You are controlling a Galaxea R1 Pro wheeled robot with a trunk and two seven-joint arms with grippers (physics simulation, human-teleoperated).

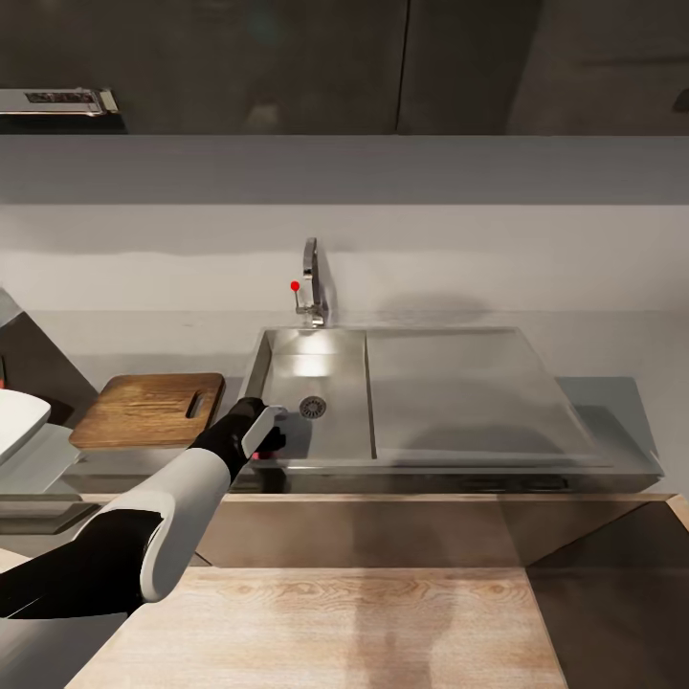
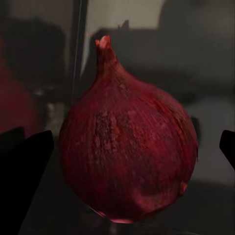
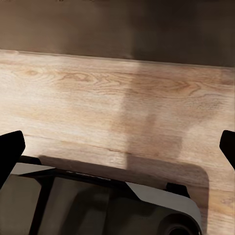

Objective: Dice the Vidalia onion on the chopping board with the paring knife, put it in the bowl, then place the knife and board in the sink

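At the far left edge of the head view a white bowl (image 1: 17, 421) pokes in over the grey counter (image 1: 612, 407), and just to its right the dark brown chopping board (image 1: 148, 410) lies flat, its slot handle toward the sink (image 1: 450, 392). Next comes the left arm, white sleeve then black wrist, reaching up from the lower left so that the left gripper (image 1: 271, 440) dips into the near left corner of the basin, close beside the round drain (image 1: 313, 408). In the left wrist view the onion (image 2: 128, 156), deep red and papery with its pointed tip up, stands upright between the jaws; their dark fingertips (image 2: 27, 161) sit wide on either side of it with a gap showing, so nothing is gripped. Behind the basin rises the chrome tap (image 1: 312, 282) with its red knob (image 1: 295, 285), and the flat drainboard wing spreads away to the right. The right wrist view looks down on the pale wood floor (image 3: 117, 107), with the right gripper (image 3: 117, 147) showing its jaws spread wide and holding nothing.
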